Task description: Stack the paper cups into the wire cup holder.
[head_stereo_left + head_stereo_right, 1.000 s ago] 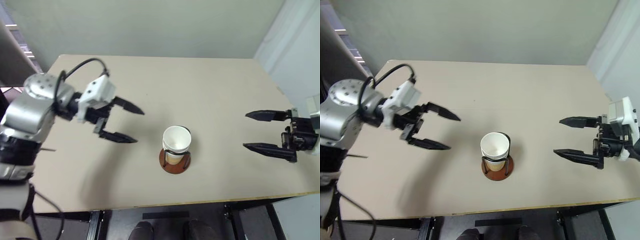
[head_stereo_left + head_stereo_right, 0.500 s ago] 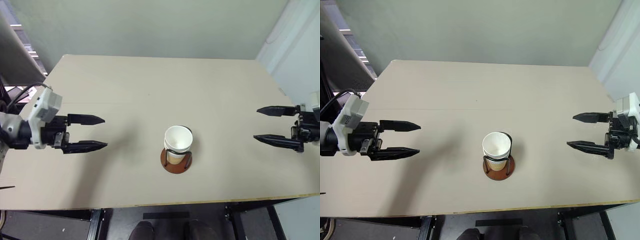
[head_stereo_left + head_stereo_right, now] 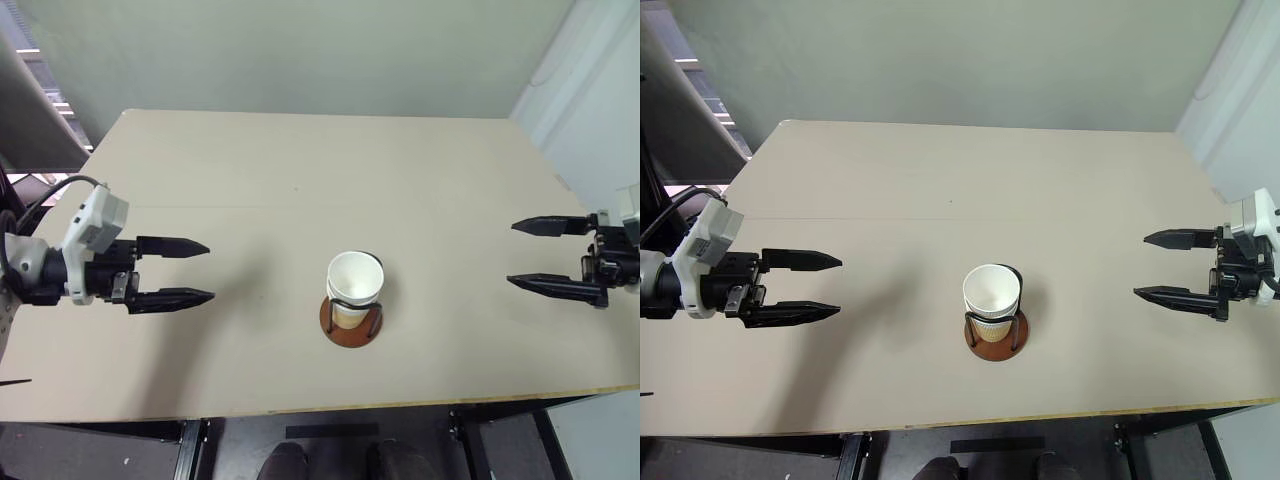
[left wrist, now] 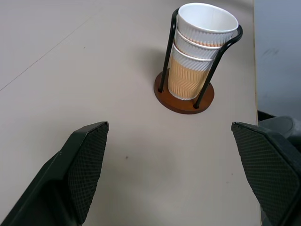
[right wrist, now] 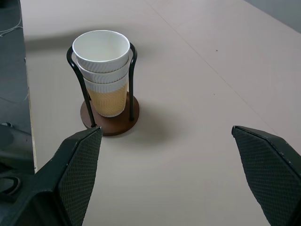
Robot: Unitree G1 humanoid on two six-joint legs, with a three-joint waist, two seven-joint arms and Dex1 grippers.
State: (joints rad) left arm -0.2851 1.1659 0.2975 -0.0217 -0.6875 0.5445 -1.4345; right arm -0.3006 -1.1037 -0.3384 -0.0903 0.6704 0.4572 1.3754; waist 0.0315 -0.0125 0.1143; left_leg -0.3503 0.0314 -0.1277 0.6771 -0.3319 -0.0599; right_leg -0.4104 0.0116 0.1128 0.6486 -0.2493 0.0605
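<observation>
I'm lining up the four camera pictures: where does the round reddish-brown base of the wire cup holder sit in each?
Left eye view: round reddish-brown base, low centre.
Right eye view: low centre.
Left wrist view: upper right.
Right wrist view: left of centre.
Shared landmark: the stacked tan paper cups standing inside the black wire loops.

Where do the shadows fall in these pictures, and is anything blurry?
Left eye view: a soft shadow lies on the table beside the left gripper. Right wrist view: the wire cup holder throws a faint shadow; the paper cups look sharp. Left wrist view: the near fingers look soft.
</observation>
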